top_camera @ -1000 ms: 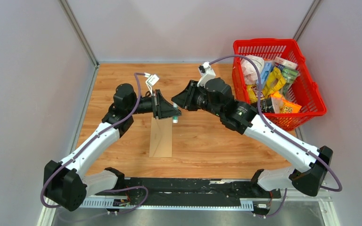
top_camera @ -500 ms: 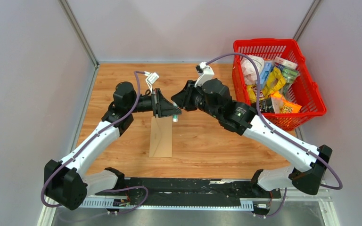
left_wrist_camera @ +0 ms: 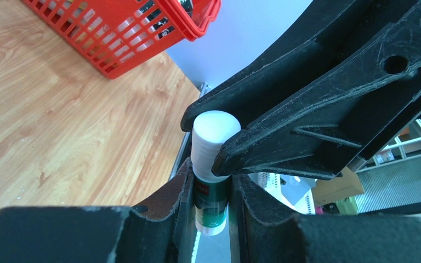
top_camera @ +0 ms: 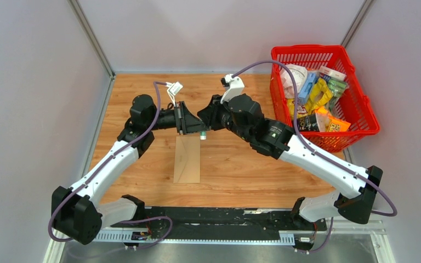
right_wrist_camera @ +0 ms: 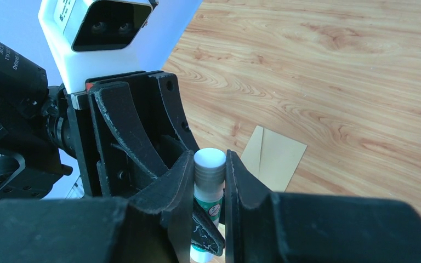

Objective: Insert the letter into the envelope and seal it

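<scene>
A glue stick with a green body and white cap hangs above the table between both arms. My left gripper is shut on the green body. My right gripper is shut on the white cap, and its fingers cross the left wrist view. The tan envelope lies flat on the wood below them, untouched. The letter is not in view.
A red basket full of snack packets stands at the back right. Grey walls close in the table on the left, back and right.
Both grippers have risen slightly, still joined on the glue stick. The right wrist has come closer to the left. The envelope has not moved.
</scene>
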You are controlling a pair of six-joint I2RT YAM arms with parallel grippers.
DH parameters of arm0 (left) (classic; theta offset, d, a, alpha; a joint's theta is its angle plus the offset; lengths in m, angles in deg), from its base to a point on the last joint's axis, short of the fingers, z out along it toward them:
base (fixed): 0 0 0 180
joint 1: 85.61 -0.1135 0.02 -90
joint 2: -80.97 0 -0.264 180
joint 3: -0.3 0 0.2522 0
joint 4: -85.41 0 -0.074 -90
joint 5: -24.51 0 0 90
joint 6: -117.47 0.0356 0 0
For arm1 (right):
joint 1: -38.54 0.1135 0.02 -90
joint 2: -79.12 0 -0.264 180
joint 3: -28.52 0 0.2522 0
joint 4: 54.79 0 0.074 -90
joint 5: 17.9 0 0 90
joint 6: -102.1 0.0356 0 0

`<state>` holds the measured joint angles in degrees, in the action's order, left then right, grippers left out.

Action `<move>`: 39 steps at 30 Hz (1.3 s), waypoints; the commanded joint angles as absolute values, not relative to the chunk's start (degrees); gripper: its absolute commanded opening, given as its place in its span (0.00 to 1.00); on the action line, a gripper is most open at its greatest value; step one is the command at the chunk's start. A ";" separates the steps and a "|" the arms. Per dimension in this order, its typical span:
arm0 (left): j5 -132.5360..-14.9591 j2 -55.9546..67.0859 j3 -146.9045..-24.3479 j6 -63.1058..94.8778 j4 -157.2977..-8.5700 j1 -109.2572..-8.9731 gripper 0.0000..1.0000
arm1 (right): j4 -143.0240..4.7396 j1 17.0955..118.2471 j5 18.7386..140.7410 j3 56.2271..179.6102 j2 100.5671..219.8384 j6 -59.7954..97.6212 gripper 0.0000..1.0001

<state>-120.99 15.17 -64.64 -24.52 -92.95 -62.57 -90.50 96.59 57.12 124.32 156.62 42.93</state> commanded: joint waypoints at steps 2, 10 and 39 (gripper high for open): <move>-114.79 15.49 -67.33 -24.83 -99.20 -63.90 0.00 | -91.13 99.54 61.99 126.13 156.55 41.19 0.16; -121.38 13.65 -67.86 -21.76 -100.43 -63.82 0.00 | -91.04 99.54 61.38 127.62 155.85 39.87 0.44; -127.10 14.70 -68.04 -13.58 -92.70 -63.55 0.00 | -101.33 96.11 49.24 137.90 160.33 42.51 0.32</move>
<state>-125.39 13.03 -65.40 -15.63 -91.77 -63.62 -100.60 97.02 51.30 134.25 158.76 42.10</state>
